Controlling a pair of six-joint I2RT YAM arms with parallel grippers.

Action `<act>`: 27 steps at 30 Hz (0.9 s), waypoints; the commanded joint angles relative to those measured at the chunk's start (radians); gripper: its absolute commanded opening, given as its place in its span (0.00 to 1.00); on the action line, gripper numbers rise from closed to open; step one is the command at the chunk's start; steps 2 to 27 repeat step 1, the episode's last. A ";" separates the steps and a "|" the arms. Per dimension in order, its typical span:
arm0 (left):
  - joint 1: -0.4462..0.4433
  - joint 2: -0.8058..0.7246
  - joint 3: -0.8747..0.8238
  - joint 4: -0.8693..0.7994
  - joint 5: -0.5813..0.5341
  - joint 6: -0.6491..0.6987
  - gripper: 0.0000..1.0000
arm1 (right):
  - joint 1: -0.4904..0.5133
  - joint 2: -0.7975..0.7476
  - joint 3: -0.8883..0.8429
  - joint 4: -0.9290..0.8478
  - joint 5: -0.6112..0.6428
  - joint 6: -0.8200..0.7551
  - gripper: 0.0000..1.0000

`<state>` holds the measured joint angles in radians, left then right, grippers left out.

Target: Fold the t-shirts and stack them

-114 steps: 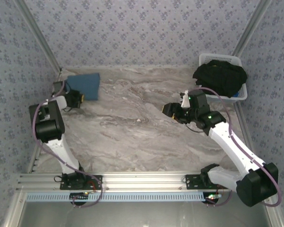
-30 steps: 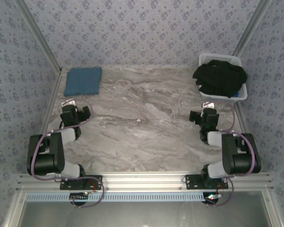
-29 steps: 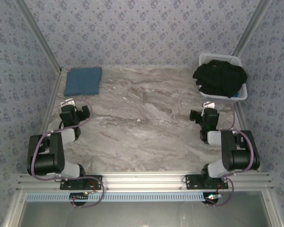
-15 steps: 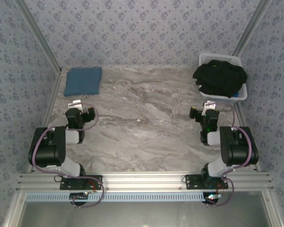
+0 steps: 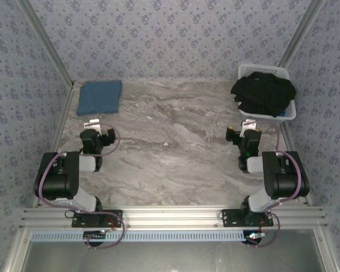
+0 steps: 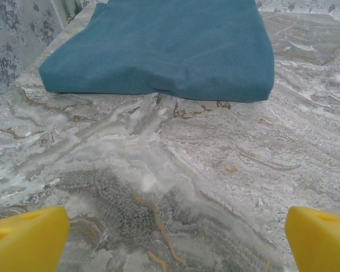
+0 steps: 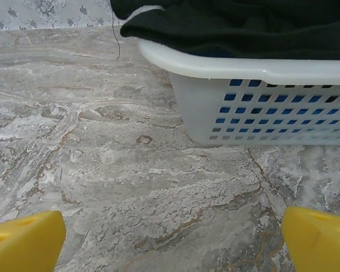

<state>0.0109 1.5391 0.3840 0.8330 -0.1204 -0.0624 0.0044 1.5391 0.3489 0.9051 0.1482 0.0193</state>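
A teal-blue t-shirt [image 5: 100,97] lies folded flat at the table's far left corner, its near edge showing in the left wrist view [image 6: 164,48]. Black t-shirts [image 5: 263,93] are heaped in the white basket [image 5: 288,115] at the far right; their dark cloth [image 7: 238,25] hangs over the basket rim [image 7: 243,68]. My left gripper [image 5: 95,134] is open, low over bare marble short of the teal shirt, its yellow fingertips [image 6: 25,241] wide apart with nothing between them. My right gripper [image 5: 243,135] is open too, just in front of the basket, holding nothing.
Both arms are folded back near their bases at the table's near edge. Patterned walls and metal frame posts close in the left, right and far sides. The marble tabletop [image 5: 170,141] stretches between the two grippers.
Over the last second both grippers drew slightly nearer the table's middle and settled. Earlier the arms were stretched out, the left at the teal shirt, and they have since folded back.
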 commanded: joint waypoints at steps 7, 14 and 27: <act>-0.002 -0.007 0.019 -0.002 -0.008 0.015 0.98 | -0.004 0.003 0.011 -0.001 -0.002 -0.013 1.00; -0.002 -0.007 0.019 -0.002 -0.008 0.015 0.98 | -0.004 0.003 0.011 -0.001 -0.002 -0.013 1.00; -0.002 -0.007 0.019 -0.002 -0.008 0.015 0.98 | -0.004 0.003 0.011 -0.001 -0.002 -0.013 1.00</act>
